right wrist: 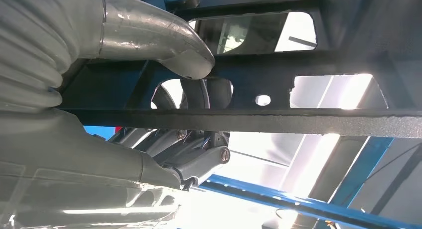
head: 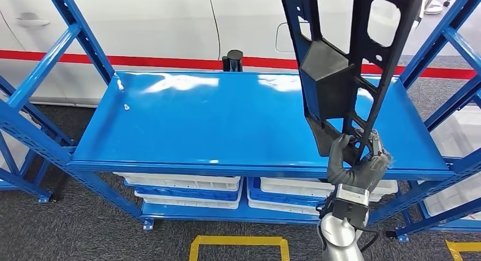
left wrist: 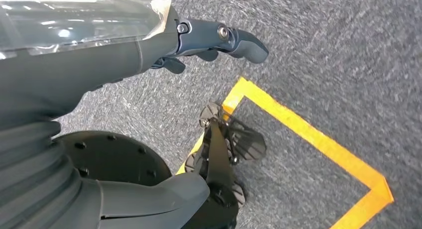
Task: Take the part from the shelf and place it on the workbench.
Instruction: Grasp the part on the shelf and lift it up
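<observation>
A long black plastic part (head: 340,62) with cut-out windows stands nearly upright above the right side of the blue shelf board (head: 227,119). My right hand (head: 357,159) grips its lower end, fingers wrapped around a rib of the frame. Close up in the right wrist view, the black part (right wrist: 298,84) runs across the picture with my thumb (right wrist: 164,45) on one side and my fingers (right wrist: 199,159) on the other. My left hand (left wrist: 219,37) hangs beside my body over the grey carpet, fingers extended and holding nothing.
Blue shelf uprights and diagonal braces (head: 62,51) flank the board on both sides. White bins (head: 187,184) sit on the lower level. A white car body with a red stripe (head: 142,28) stands behind. Yellow floor tape (head: 238,247) marks the carpet in front.
</observation>
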Controlling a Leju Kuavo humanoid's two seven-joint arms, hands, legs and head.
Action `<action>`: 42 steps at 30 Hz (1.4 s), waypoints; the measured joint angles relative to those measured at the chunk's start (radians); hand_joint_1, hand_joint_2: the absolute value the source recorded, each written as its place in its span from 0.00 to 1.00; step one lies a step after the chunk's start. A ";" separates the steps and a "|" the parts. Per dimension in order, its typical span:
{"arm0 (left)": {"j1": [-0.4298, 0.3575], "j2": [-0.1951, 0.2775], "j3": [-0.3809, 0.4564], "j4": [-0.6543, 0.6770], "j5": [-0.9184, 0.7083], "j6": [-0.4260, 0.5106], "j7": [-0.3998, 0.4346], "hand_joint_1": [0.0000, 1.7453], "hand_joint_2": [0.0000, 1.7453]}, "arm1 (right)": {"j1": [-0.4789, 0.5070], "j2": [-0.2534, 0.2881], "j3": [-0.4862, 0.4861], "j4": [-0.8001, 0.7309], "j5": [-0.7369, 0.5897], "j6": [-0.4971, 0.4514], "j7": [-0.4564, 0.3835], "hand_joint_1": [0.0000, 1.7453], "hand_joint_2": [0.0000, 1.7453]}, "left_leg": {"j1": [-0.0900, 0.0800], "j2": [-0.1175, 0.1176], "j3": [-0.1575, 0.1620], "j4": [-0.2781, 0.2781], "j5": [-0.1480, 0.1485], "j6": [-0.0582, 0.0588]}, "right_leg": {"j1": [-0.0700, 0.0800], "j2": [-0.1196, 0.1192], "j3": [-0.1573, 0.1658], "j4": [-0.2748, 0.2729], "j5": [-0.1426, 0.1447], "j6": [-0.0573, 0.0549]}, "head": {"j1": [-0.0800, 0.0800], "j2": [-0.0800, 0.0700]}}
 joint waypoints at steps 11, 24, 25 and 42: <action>0.000 -0.004 0.003 -0.001 0.000 -0.007 -0.001 0.00 1.00 | -0.006 -0.003 0.001 0.016 -0.002 0.000 -0.003 1.00 1.00 | -0.003 0.003 -0.056 0.001 0.052 0.005 | 0.004 0.003 0.094 -0.006 -0.075 0.015 | 0.003 0.000; 0.006 -0.013 0.003 -0.001 0.000 -0.007 0.020 0.00 1.00 | 0.001 -0.009 0.016 0.016 0.007 0.008 0.018 1.00 1.00 | 0.020 0.002 -0.063 0.161 -0.056 -0.047 | -0.005 0.001 0.036 -0.024 -0.014 -0.032 | -0.003 0.000; 0.005 -0.014 0.003 -0.001 0.000 -0.007 0.021 0.00 1.00 | 0.001 -0.010 0.016 0.016 0.009 0.008 0.018 1.00 1.00 | 0.020 0.002 -0.015 0.085 -0.037 -0.045 | -0.003 0.001 0.032 -0.022 -0.011 -0.028 | -0.003 0.000; 0.003 -0.018 0.001 -0.001 0.000 -0.007 0.024 0.00 1.00 | 0.005 -0.024 0.019 0.016 0.019 0.003 0.016 1.00 1.00 | 0.002 0.007 -0.068 -0.003 0.068 -0.003 | 0.004 0.004 0.126 -0.032 -0.084 0.016 | 0.000 0.000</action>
